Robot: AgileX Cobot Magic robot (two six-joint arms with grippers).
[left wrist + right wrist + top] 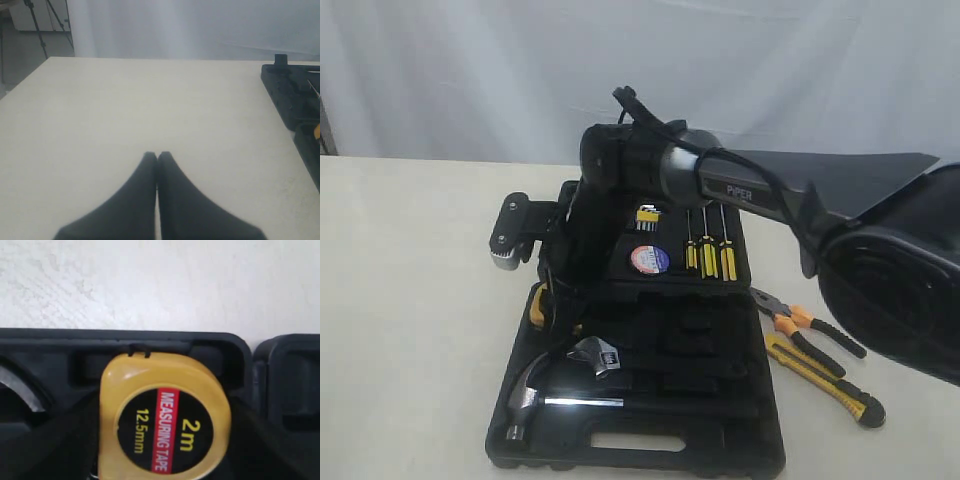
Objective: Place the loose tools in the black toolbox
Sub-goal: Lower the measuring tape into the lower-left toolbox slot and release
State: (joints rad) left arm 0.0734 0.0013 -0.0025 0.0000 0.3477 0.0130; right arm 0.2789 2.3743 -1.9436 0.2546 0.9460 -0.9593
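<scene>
The black toolbox (pixel 640 462) lies open on the table. My right arm reaches across it to its left side. The right gripper (pixel 161 447) is shut on the yellow "2m" tape measure (pixel 165 415), held just over a recess (pixel 150 347) at the case's edge; in the exterior view only a yellow sliver (pixel 537 308) shows. A small round tape roll (pixel 649 259) sits in the far half. The pliers (pixel 802 322) and the utility knife (pixel 825 380) lie on the table right of the case. My left gripper (pixel 157 155) is shut and empty above bare table.
A claw hammer (pixel 535 385) and an adjustable wrench (pixel 605 355) lie in the near half, three yellow-handled screwdrivers (pixel 708 252) in the far half. The case's corner (pixel 290 95) shows in the left wrist view. A white curtain hangs behind the table.
</scene>
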